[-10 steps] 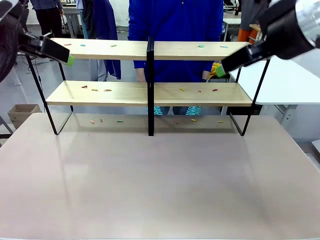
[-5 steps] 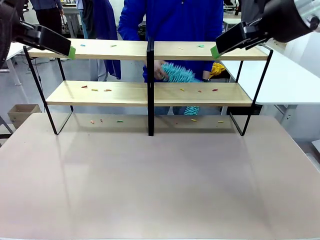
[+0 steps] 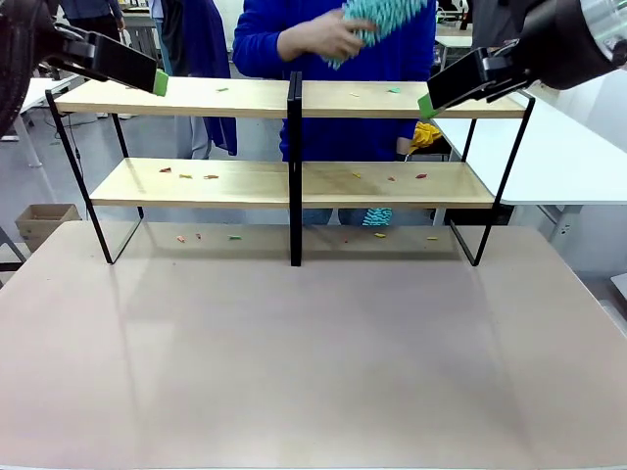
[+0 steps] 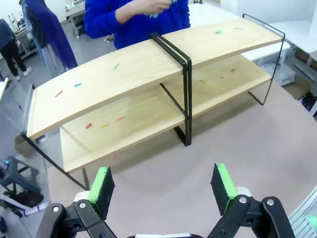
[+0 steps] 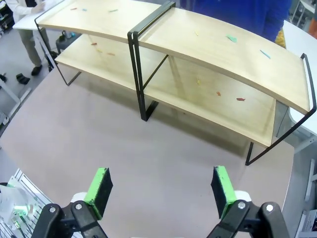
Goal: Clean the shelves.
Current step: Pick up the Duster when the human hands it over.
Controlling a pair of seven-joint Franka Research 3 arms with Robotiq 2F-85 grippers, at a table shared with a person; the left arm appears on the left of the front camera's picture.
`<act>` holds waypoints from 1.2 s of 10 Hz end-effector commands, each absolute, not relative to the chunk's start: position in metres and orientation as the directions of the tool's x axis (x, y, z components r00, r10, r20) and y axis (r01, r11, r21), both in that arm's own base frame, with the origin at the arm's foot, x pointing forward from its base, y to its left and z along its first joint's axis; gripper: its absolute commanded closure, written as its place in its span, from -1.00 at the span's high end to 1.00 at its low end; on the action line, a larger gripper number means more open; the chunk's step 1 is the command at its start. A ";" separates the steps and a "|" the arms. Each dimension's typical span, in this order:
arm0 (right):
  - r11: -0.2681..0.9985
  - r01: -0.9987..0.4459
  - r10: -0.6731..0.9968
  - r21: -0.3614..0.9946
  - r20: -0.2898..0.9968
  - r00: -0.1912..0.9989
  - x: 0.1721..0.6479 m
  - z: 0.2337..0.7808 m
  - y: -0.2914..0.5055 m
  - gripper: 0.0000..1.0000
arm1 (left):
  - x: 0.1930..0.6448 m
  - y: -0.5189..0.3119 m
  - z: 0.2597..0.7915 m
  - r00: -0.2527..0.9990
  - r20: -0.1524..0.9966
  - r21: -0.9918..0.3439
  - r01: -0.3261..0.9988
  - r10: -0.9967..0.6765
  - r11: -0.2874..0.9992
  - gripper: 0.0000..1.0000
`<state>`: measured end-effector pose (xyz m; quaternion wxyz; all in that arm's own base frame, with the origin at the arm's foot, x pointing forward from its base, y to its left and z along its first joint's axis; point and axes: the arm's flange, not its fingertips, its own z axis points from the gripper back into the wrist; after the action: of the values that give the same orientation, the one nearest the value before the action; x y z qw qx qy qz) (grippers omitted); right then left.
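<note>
Left gripper, at 10 o'clock, is wide open and empty. At 12 o'clock a person's hand grips a teal duster above the shelves (scraps lie on both levels). Right gripper, at 2 o'clock, is open too. It looks best to sweep slowly, with both grippers out of the way.

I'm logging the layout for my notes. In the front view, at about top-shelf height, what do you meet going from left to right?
left end effector → central black post → teal duster → right end effector
</note>
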<state>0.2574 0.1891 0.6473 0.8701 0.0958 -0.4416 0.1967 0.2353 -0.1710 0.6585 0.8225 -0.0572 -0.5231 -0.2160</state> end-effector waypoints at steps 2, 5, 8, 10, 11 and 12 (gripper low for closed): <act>0.915 -0.404 0.230 0.000 0.822 0.521 0.259 0.645 0.193 1.00 | 0.237 -0.158 0.639 0.365 0.882 0.127 0.424 -0.297 0.897 1.00; 0.909 -0.417 0.232 -0.003 0.834 0.501 0.260 0.644 0.197 1.00 | 0.242 -0.150 0.636 0.398 0.882 0.083 0.396 -0.253 0.914 1.00; 0.900 -0.436 0.231 -0.015 0.865 0.446 0.259 0.646 0.205 1.00 | 0.245 -0.139 0.633 0.433 0.876 0.043 0.367 -0.212 0.929 1.00; 0.900 -0.436 0.201 0.024 0.863 0.463 0.258 0.645 0.216 1.00 | 0.252 -0.152 0.655 0.408 0.877 0.079 0.395 -0.252 0.915 1.00; 0.895 -0.446 0.209 0.015 0.869 0.449 0.253 0.645 0.222 1.00 | 0.252 -0.152 0.655 0.408 0.877 0.079 0.395 -0.252 0.915 1.00; 0.892 -0.451 0.225 -0.013 0.880 0.419 0.248 0.647 0.226 1.00 | 0.252 -0.152 0.655 0.408 0.877 0.079 0.395 -0.252 0.915 1.00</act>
<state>0.2510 0.2177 0.6492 0.8424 0.1107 -0.4844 0.2083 0.2523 -0.1504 0.6543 0.8376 -0.0727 -0.5064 -0.1916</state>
